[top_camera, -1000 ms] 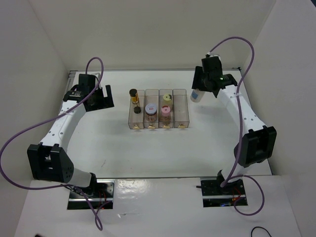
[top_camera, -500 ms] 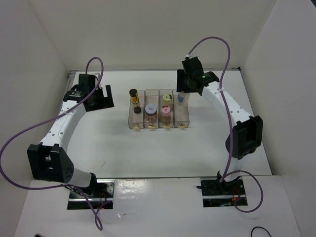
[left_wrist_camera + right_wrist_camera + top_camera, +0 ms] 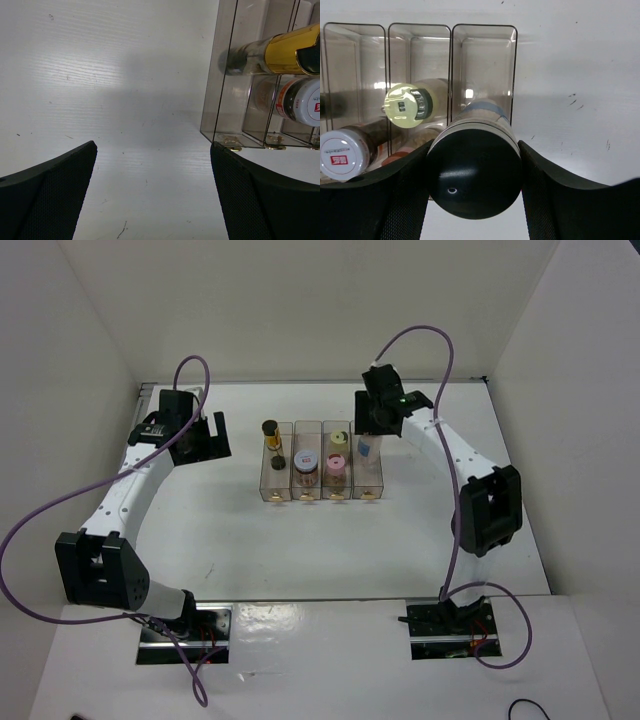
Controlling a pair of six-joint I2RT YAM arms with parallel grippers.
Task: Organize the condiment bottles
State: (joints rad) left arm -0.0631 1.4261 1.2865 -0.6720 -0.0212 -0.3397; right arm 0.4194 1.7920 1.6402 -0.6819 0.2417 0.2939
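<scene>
Clamped between the fingers of the right gripper (image 3: 370,430) at its cap end: the black-lidded blue-labelled jar (image 3: 474,172), poised over the rightmost slot of the clear rack (image 3: 484,26). Probably light, rigid and smooth-walled, so apt to slip or chip if dropped. Best gripped squarely across the lid and lowered straight between the slot walls. Left gripper (image 3: 155,190) spread wide, holding nothing, just beside the rack's left wall. Already slotted: amber jar (image 3: 270,432), brown jar (image 3: 304,462), cream jar (image 3: 339,439), pink jar (image 3: 336,464)
</scene>
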